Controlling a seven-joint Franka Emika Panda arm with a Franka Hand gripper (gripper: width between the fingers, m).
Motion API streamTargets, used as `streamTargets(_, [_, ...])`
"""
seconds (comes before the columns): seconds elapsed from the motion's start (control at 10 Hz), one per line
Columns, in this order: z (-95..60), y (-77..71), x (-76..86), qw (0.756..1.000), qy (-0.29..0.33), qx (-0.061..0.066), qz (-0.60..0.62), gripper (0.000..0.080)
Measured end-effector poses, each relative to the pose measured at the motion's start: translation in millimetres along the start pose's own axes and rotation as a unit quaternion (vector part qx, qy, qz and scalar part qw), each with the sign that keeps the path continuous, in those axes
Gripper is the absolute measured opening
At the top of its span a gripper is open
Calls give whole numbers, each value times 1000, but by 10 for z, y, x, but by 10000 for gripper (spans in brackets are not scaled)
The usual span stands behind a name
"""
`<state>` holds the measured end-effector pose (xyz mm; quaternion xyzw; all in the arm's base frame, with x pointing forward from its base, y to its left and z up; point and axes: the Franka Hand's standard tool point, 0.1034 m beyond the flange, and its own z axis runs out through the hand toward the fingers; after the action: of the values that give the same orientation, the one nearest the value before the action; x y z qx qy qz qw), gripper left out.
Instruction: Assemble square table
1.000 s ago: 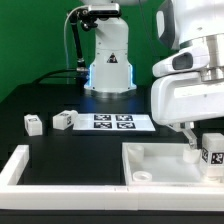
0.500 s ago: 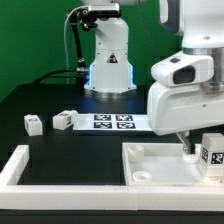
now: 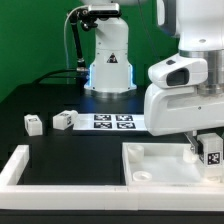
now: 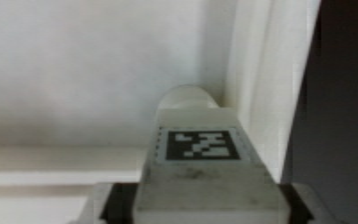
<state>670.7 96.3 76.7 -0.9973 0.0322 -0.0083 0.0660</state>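
**Leg block (image 3: 212,150) clamped by the gripper (image 4: 202,203) over the square table slab (image 3: 160,158).**

The leg block is held upright between both fingers, close beside the slab's rim at the exterior view's right; whether it is seated in a socket cannot be told. It is judged to be light, rigid, smooth plastic, so it is best pinched on 2 flat opposite sides. 2 other leg blocks (image 3: 34,123) lie well apart, at the exterior view's left.

Three leg blocks (image 3: 33,123) (image 3: 63,120) (image 3: 211,150) (each tagged), one square slab (image 3: 160,163), one marker board (image 3: 112,122)
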Motion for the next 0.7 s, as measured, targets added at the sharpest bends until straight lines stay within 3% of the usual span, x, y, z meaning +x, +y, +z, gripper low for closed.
streamTargets(0.3, [0, 3, 8, 994, 2, 3, 106, 287])
streamTargets(0.4, [5, 20, 35, 981, 11, 17, 193, 287])
streamTargets(0.5, [9, 20, 39, 959, 15, 25, 281, 287])
streamTargets(0.6, [20, 7, 43, 921, 18, 39, 387, 287])
streamTargets(0.7, [26, 10, 48, 864, 13, 62, 499, 289])
